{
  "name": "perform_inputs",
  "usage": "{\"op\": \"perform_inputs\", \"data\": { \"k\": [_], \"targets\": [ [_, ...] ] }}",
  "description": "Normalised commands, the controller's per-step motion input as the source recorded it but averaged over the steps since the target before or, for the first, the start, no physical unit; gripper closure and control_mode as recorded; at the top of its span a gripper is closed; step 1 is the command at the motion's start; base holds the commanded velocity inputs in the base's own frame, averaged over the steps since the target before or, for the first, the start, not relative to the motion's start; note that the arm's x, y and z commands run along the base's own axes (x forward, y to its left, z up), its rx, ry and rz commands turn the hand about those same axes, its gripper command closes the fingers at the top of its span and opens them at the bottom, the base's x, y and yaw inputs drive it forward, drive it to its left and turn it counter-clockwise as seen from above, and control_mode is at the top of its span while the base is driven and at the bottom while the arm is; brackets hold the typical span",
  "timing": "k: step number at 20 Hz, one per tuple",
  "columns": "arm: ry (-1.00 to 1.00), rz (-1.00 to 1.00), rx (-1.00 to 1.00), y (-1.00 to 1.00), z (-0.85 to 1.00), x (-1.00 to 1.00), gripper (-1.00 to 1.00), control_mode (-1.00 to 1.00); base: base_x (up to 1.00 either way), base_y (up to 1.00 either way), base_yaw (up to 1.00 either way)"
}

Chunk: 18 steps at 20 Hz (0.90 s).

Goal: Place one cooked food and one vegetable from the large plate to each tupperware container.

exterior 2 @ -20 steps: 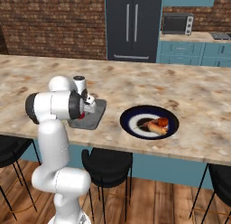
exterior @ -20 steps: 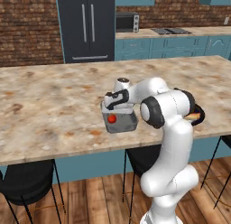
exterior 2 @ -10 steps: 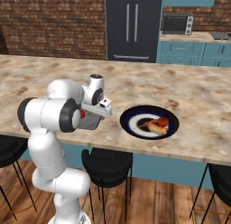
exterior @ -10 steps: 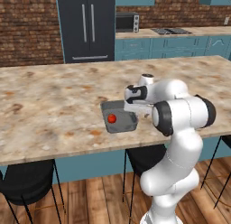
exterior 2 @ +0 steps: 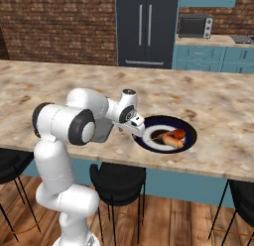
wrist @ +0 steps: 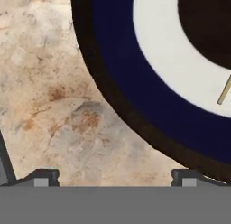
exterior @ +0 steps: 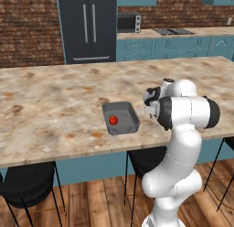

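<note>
Now one tomato (exterior: 113,119) in one grey tray (exterior: 130,125), one large plate (exterior 2: 187,128), gripper (exterior 2: 138,129) jaws spread

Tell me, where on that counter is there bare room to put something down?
Most of the marble counter lies bare: the stretch left of the grey tray with its tomato, and the far side toward the fridge. It is crowded between that tray and the large plate, where the open gripper hangs.

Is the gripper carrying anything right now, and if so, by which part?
Nothing is held. The gripper is open and empty, above the counter at the rim of the large plate.
</note>
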Motion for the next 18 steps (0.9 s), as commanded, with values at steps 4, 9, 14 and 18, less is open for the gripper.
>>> {"op": "perform_inputs", "data": {
  "k": [4, 9, 14, 18],
  "targets": [
    [0.00, -0.02, 0.00, -0.99, -0.15, 0.33, -1.00, -1.00, 0.00, 0.00, 0.00],
    [-0.02, 0.00, 0.00, -0.76, -0.16, 0.43, -1.00, -1.00, 0.00, 0.00, 0.00],
    [-0.06, 0.00, 0.00, -0.51, -0.23, 0.27, -1.00, -1.00, 0.00, 0.00, 0.00],
    [-0.09, -0.03, -0.01, -0.24, -0.40, 0.09, -1.00, -1.00, 0.00, 0.00, 0.00]
  ]
}}
